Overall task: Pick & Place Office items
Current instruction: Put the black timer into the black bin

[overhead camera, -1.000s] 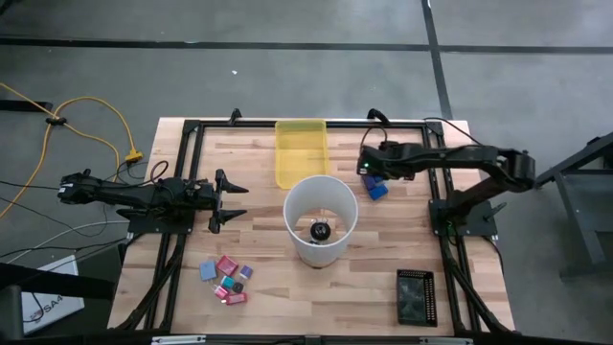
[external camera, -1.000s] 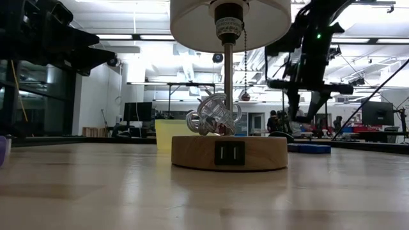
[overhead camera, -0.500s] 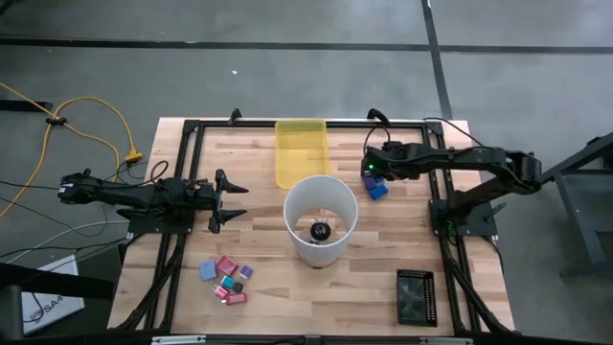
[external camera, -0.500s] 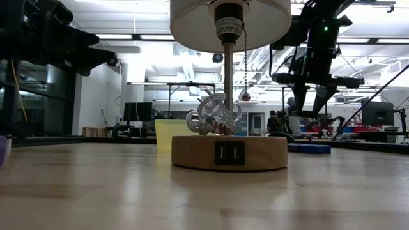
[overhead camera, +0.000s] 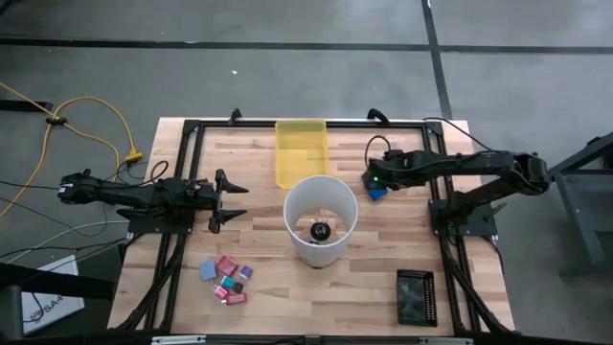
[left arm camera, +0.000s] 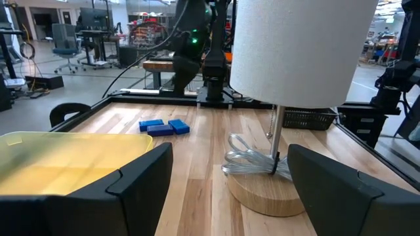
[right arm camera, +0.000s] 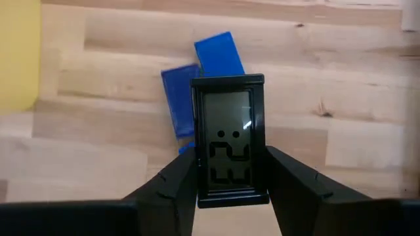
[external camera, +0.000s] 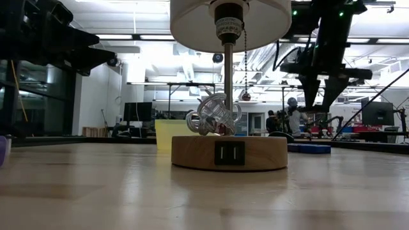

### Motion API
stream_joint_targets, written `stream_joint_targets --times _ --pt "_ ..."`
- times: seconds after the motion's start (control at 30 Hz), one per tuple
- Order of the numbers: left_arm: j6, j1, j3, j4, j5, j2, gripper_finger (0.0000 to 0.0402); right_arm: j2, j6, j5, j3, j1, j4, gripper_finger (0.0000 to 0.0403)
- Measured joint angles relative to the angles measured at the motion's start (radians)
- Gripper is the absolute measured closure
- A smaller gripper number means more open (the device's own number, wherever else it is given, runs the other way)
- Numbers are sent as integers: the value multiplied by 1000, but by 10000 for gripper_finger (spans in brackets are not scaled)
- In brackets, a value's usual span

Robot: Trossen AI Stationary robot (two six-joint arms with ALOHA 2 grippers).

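Note:
My right gripper [overhead camera: 374, 178] [right arm camera: 230, 157] points steeply down at the table's far right, shut on a small black digital clock [right arm camera: 230, 141] with a grey display. Below it, three blue pieces [right arm camera: 178, 98] [overhead camera: 377, 193] lie flat on the wood. Several tiny pink, red, purple and light-blue pieces [overhead camera: 227, 279] lie in a cluster at the near left. My left gripper [overhead camera: 226, 199] [left arm camera: 230, 149] waits open and level at the table's left, facing the white-shaded lamp [overhead camera: 320, 218]. My right gripper pinches the clock by its two long side edges [right arm camera: 195, 164], one finger [right arm camera: 174, 187] on each side. The fingers come from above, pointing down, and lie along the clock. The clock is lifted clear of the table, display facing the wrist camera.
The lamp on its wooden base [external camera: 229, 152] stands mid-table. A yellow translucent tray [overhead camera: 301, 151] lies at the far edge behind it. A black mesh basket [overhead camera: 416, 297] sits at the near right. Bare wood shows between the lamp and the near edge.
My right gripper has risen and gone toward the table's right edge, staying shut on the clock. The blue pieces have stayed on the table.

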Motion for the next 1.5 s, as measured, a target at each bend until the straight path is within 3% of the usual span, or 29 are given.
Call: stream_joint_targets --times 0.57,1.2,1.5 --pt "0 0 0 1 0 0 109 -63 196 -14 0 348 -150 257" --pt "0 0 0 1 0 0 109 -63 421 -72 0 827 -152 258" --pt "0 0 0 1 0 0 109 -63 427 -73 0 997 -136 258"
